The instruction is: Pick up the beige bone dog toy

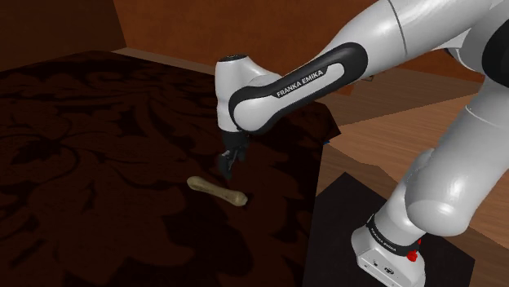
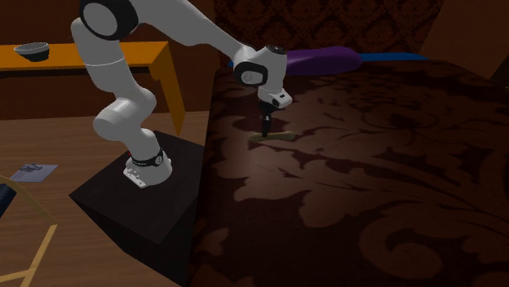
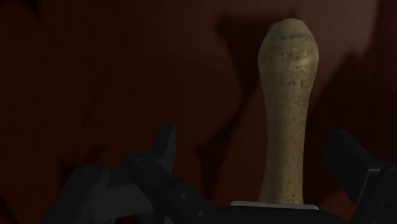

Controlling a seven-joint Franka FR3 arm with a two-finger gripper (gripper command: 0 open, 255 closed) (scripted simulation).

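At the shoulder view's lower right sits the black box stand [image 1: 343, 232]. Mid-frame, the beige knob-ended bone dog toy [image 1: 217, 191] lies flat on dark brown floral-patterned cloth [image 1: 81, 163]. Just above it hangs the all-black two-finger gripper [image 1: 228, 165], jaws apart astride the shaft without touching it, seemingly aligned to close across it.

Beige bone-shaped dog toy [image 3: 286, 108]: matt, finely speckled, slightly rough skin. Dark brown floral-patterned cover [image 1: 81, 163] under it: looks like cloth, no sheen. White robot arm [image 1: 465, 155]: glossy smooth shell, bright highlights. All-black gripper [image 1: 227, 167]: matt. Black box stand [image 1: 343, 228]: flat matt. Brown plank floor [image 2: 49, 143]: wood, satin.
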